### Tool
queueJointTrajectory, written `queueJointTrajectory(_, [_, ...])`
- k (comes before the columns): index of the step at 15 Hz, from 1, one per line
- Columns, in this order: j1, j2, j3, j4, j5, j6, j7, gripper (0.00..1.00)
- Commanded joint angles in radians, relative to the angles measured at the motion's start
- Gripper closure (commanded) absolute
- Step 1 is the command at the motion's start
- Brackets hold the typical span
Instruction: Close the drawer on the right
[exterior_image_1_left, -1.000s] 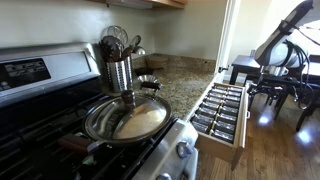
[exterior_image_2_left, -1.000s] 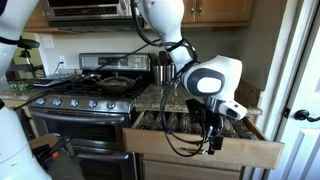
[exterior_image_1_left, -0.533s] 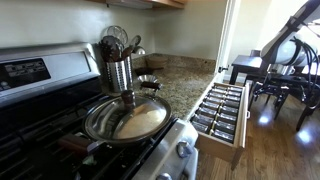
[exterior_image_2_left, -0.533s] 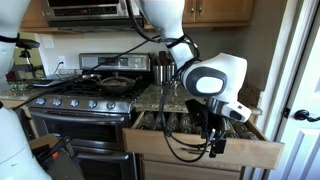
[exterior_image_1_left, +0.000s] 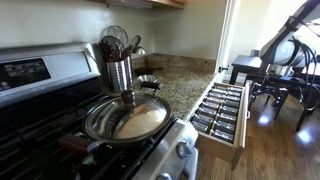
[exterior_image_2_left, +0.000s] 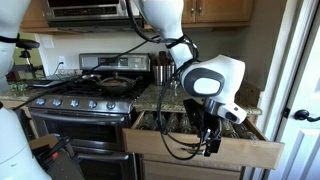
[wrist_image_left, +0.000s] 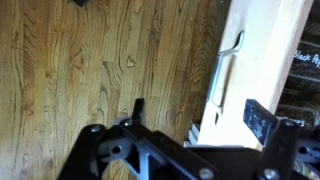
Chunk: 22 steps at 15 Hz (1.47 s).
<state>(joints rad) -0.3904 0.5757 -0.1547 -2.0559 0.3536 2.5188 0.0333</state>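
Observation:
The drawer (exterior_image_2_left: 200, 155) stands pulled out from under the granite counter, and its rows of spice jars are in view. Its light wooden front with a slim metal handle (wrist_image_left: 228, 68) fills the right of the wrist view, above the wood floor. My gripper (exterior_image_2_left: 210, 142) hangs just in front of the drawer front, pointing down. In the wrist view its fingers (wrist_image_left: 198, 114) are open and empty, and the edge of the drawer front lies between them. I cannot tell if a finger touches the wood. The arm (exterior_image_1_left: 290, 35) shows at the top right in an exterior view.
A pan (exterior_image_1_left: 125, 120) sits on the gas stove (exterior_image_2_left: 85, 100), with a metal utensil holder (exterior_image_1_left: 118, 70) behind it. A dark table and chairs (exterior_image_1_left: 285, 85) stand beyond the drawer. A white door (exterior_image_2_left: 300, 90) is close beside the drawer.
The gripper has shifted very slightly in front of the drawer. The drawer has not moved.

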Motion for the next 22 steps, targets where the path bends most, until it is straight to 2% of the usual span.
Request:
queueJointTrajectory(1, [-0.03, -0.044, 0.053, -0.016, 0.084, -0.011, -0.038, 0.0])
queueJointTrajectory(3, [-0.024, -0.034, 0.067, 0.005, 0.116, -0.019, -0.033, 0.0])
queueJointTrajectory(4, [-0.022, -0.029, 0.074, 0.015, 0.13, -0.022, -0.03, 0.25])
queueJointTrajectory(6, [-0.017, -0.021, 0.085, 0.033, 0.148, -0.027, -0.022, 0.32])
queueJointTrajectory(12, [0.005, 0.023, 0.091, 0.092, 0.146, -0.037, 0.013, 0.72])
queueJointTrajectory(16, [0.01, 0.042, 0.088, 0.108, 0.136, -0.049, 0.024, 0.52])
queueJointTrajectory(18, [0.007, 0.039, 0.087, 0.112, 0.134, -0.064, 0.022, 0.36])
queueJointTrajectory(22, [0.014, 0.03, 0.066, 0.106, 0.117, -0.099, 0.041, 0.16])
